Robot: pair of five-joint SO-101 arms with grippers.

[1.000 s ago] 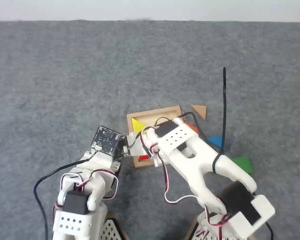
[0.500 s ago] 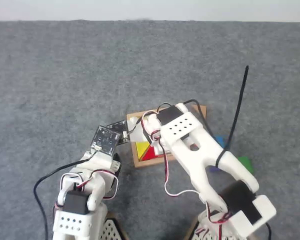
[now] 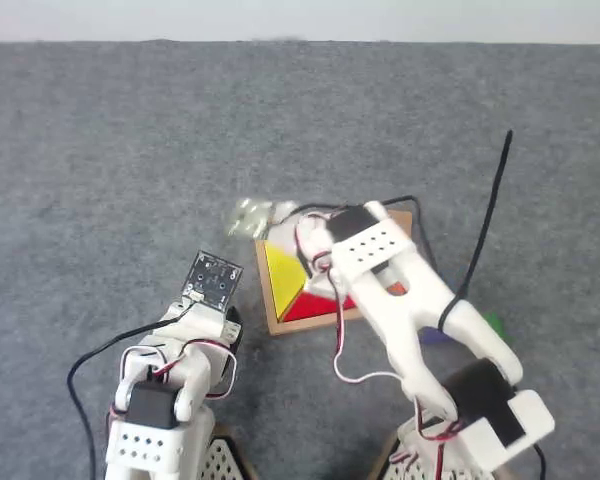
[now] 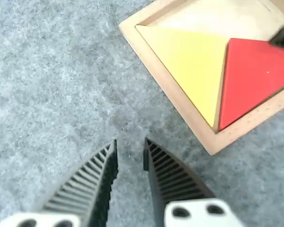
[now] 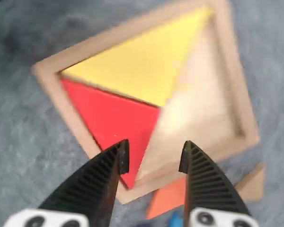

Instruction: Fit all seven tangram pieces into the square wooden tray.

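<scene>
Grey felt worktop (image 3: 130, 140). Tray (image 3: 300, 322) sits mid-worktop, just ahead of both arms. It is turned slightly askew to the worktop's far edge, and being square it has no long axis

Two pieces are seated in it:
- Yellow triangle (image 3: 282, 272): long side flat against the tray's left rim, square corner pointing in at the tray's centre
- Red triangle (image 3: 315, 305): long side along the near rim, square corner also pointing to centre. One short side touches the yellow's short side along the diagonal

The tray floor beyond them shows bare wood where it can be seen

Right arm (image 3: 390, 290) lies across the tray's right half from above. Right tool (image 5: 155, 144) hangs over the tray, by the red triangle's inward corner. Its jaws are moderately apart with nothing between them

Left tool (image 4: 130, 142) is over bare felt, just outside the left rim and near the tray's near-left corner. Its jaws are a narrow slit apart and hold nothing

Loose pieces on the felt:
- Orange piece (image 5: 168, 201): just outside the tray rim
- Blue sliver (image 5: 173, 220): beside the orange piece, shape cannot be told
- Tan triangle (image 5: 253, 185): close off a tray corner
- Green piece (image 3: 493, 323): peeks out beside the right arm, well apart from the tray
</scene>
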